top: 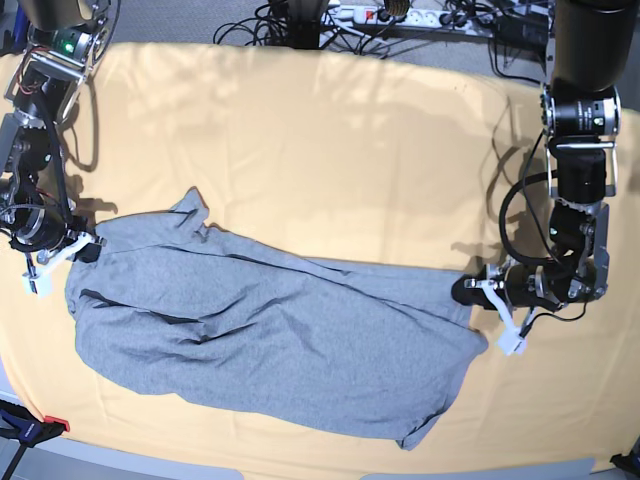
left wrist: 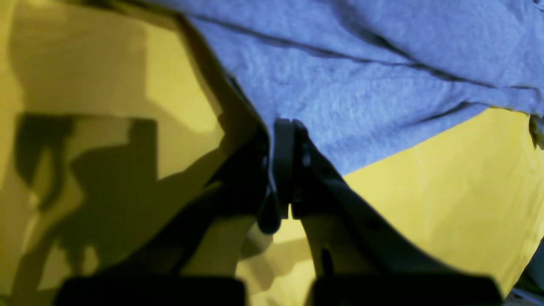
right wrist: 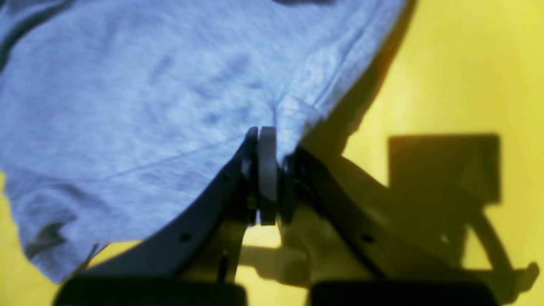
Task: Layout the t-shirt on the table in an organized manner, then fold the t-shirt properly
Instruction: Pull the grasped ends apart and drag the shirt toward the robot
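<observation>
Seen from the left wrist, the left gripper (left wrist: pixel 282 140) had its jaws pinched tight on an edge of the grey t-shirt (left wrist: pixel 361 85), the cloth running up and away over the yellow table (left wrist: pixel 459 178) while hard shadows of the arm fell to one side.

From the right wrist, the right gripper (right wrist: pixel 265 146) was likewise clenched on a fold at the t-shirt's (right wrist: pixel 148 106) border, the fabric lifting slightly off the table (right wrist: pixel 467 63) beside it.

The base view showed the t-shirt (top: pixel 270 340) lying rumpled across the near half of the table (top: pixel 330 130), stretched between the right gripper (top: pixel 85 248) at one end and the left gripper (top: pixel 470 292) at the other, with ridges of slack running along its middle and one corner trailing toward the near edge.

The risk from here appeared to lie in those thin pinches: if the arms pulled apart unevenly or too hard, an edge could slip free of a jaw, and the garment might twist or slide toward the table's near edge instead of spreading flat.
</observation>
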{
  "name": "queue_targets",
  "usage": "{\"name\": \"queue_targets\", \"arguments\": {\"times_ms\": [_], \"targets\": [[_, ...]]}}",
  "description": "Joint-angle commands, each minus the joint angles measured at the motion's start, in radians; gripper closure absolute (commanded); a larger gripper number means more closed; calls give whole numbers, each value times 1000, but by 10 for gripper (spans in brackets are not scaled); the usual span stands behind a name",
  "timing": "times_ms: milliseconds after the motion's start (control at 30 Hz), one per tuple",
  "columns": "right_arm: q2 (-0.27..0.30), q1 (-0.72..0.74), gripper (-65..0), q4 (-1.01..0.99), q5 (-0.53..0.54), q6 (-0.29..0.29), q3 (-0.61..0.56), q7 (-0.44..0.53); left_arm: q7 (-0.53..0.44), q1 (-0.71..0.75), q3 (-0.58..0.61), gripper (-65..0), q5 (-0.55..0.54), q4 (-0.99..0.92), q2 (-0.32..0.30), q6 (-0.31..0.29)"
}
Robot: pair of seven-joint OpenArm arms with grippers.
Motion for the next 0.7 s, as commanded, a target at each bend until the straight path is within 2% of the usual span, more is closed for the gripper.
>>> {"name": "queue_targets", "arguments": {"times_ms": [0, 100, 233, 267, 433, 567, 667], "targets": [[27, 31, 0, 14, 21, 7, 5, 16, -3, -40, -4, 0, -44, 15, -27, -22], [38, 53, 0, 14, 20, 6, 5, 15, 77, -47, -15, 0, -230, 22, -58, -77], [53, 71, 0, 14, 20, 8, 5, 15, 322, -47, -106, 0, -578, 24, -69, -77], [55, 72, 0, 14, 20, 9, 5, 11, 344, -47, -135, 0, -657, 24, -69, -77], [55, 71, 0, 14, 24, 38, 5, -8, 344, -49, -268, 0, -657, 29, -71, -77], [55, 72, 0, 14, 27, 50, 5, -8, 344, -46, -293, 0, -657, 29, -97, -77], [58, 72, 0, 14, 86, 87, 5, -28, 344, -40, -290, 0, -657, 30, -112, -77]]}}
